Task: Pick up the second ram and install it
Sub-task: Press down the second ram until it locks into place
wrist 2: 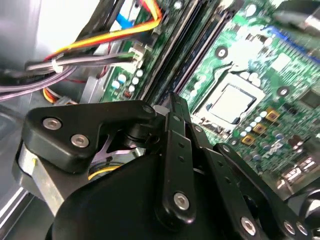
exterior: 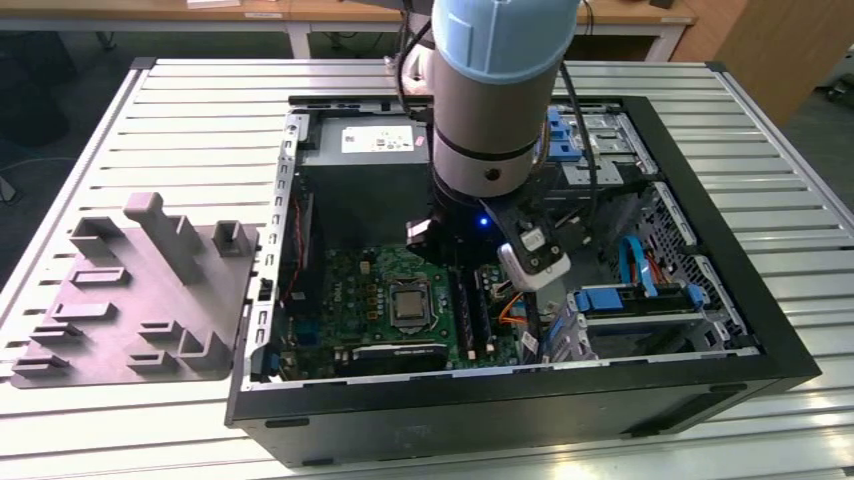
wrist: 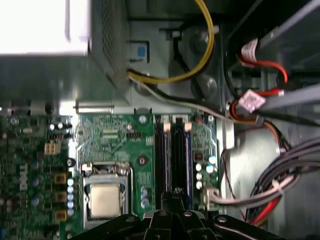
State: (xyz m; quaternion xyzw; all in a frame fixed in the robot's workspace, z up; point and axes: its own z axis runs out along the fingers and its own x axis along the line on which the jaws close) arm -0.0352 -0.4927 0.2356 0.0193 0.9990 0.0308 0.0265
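The gripper is lowered inside the open computer case, its fingers brought together with the tips directly over the memory slots. Nothing is visibly clamped between them. The arm stands nearly vertical above the case, wrist pointing down at the motherboard.

In the first wrist view, two dark sticks occupy the memory slots side by side, and the second ram is seated in the slot under the fingertips. The processor socket lies just beside the slots. Bundled cables run along the case wall. Outside the case, a grey fixture plate rests on the slatted table
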